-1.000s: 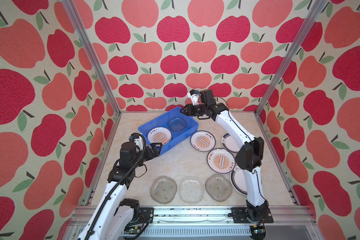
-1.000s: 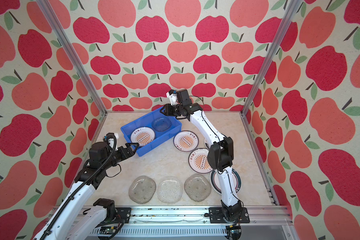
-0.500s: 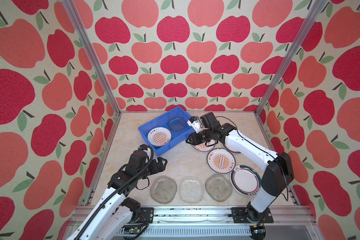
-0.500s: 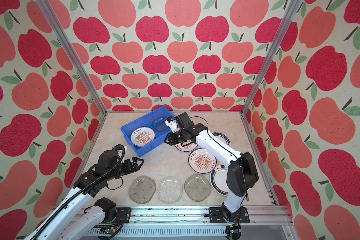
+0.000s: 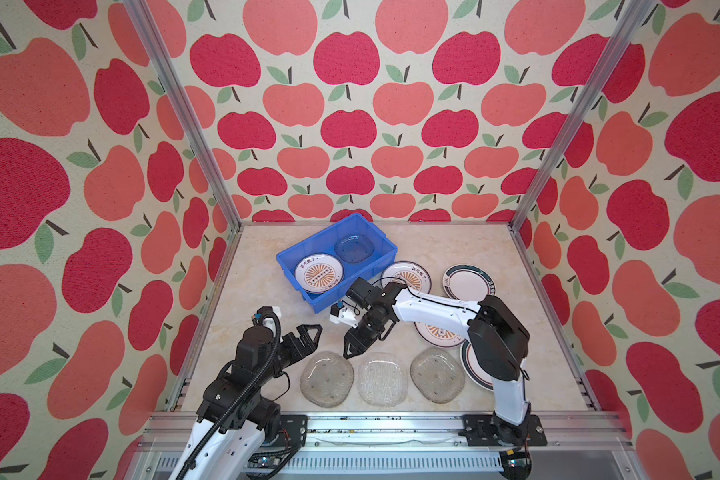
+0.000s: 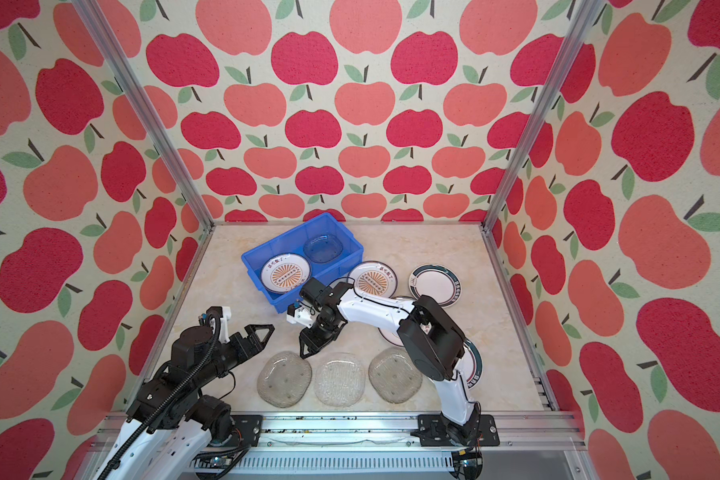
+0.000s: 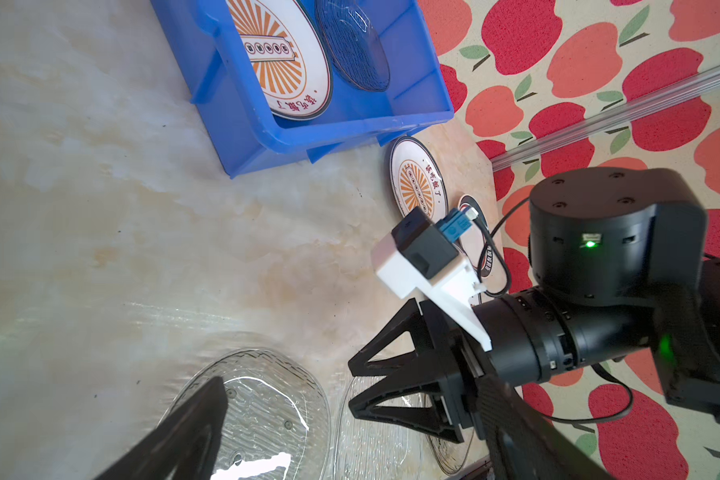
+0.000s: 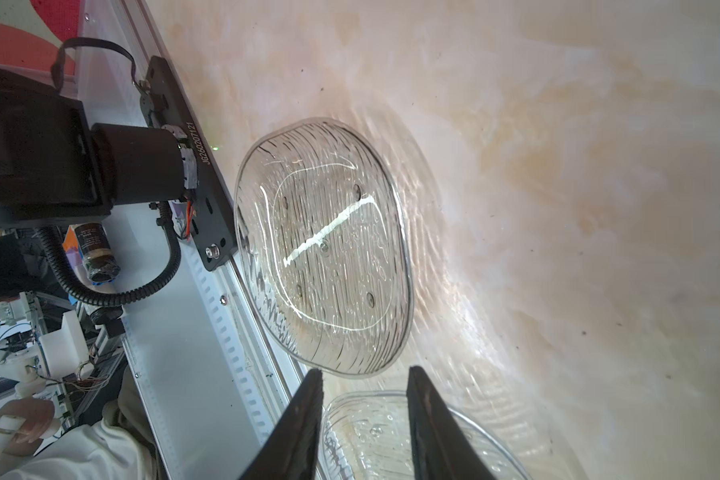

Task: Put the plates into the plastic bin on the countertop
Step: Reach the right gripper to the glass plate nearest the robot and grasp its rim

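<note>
Both grippers have been pulled back from the bin (image 5: 308, 300) to the front row of glass. A second ago the right gripper (image 5: 352, 348) was over the bin's far end. Now it is angled down at the far edges of the left glass plate (image 5: 327, 378) and middle glass plate (image 5: 382, 380), tips near the seam between them. The left gripper (image 5: 307, 345) was at the bin's near corner and is now just beside the left glass plate. Bin and plates are unchanged in place.

Fingers: left spread wide, empty. Right set to a narrow gap, nothing between. In the right wrist view the left glass plate (image 8: 325, 245) lies just past the tips.

Task state: one sunburst plate (image 5: 319, 273) and one glass plate (image 5: 354, 248) are in the bin. Seven are left on the countertop (image 5: 258, 266), incl. the right glass plate (image 5: 437, 374).

Step judged: rim pinch on a front glass plate by the right gripper. To be done well:
- One plate should be committed to, since the two rims lie almost touching.
- One finger should be slid under the raised lip, with the other kept inside it.
- Closure should be slow, as the glass is likely slick.
- The left gripper should be kept clear, or used only to block sliding.
</note>
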Controlling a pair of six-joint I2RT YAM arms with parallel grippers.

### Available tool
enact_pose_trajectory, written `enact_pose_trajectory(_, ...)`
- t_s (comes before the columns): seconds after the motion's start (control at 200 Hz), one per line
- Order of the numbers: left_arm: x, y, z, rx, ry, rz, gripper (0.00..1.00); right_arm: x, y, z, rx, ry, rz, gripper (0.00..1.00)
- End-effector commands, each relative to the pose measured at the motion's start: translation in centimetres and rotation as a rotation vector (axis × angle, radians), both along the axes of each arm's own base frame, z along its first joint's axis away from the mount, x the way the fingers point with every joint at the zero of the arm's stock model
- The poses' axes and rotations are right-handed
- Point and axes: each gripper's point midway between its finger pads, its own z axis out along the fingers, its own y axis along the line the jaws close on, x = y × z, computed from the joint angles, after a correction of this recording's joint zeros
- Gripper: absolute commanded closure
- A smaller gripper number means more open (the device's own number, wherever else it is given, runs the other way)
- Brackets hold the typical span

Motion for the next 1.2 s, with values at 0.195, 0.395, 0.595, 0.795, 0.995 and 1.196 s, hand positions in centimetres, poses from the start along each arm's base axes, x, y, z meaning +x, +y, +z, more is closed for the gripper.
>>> enact_pose_trajectory(0.195, -0.7, 0.6, -1.9, 0.005, 0.062, 0.027, 0.03, -1.1, 0.0, -2.0, -0.003, 0.068, 0.048, 0.63)
enact_pose_trajectory(0.395, -0.4, 0.6, -2.5, 0.001, 0.075, 0.038, 0.03, -1.0, -0.1, -3.4, -0.027, 0.072, 0.046, 0.65)
enact_pose_trajectory(0.595, -0.2, 0.7, -2.8, 0.008, 0.09, 0.041, 0.03, -0.9, 0.3, -4.1, -0.032, 0.078, 0.038, 0.67)
enact_pose_trajectory(0.795, -0.2, 0.8, -3.0, 0.008, 0.097, 0.048, 0.03, -0.9, 0.3, -4.8, -0.043, 0.093, 0.032, 0.71)
enact_pose_trajectory(0.995, -0.1, 1.0, -3.4, 0.004, 0.1, 0.054, 0.03, -0.9, 0.5, -5.0, -0.039, 0.105, 0.031, 0.76)
enact_pose_trajectory(1.196, -0.2, 1.1, -3.4, 0.005, 0.101, 0.059, 0.03, -1.0, 0.9, -5.1, -0.032, 0.12, 0.029, 0.81)
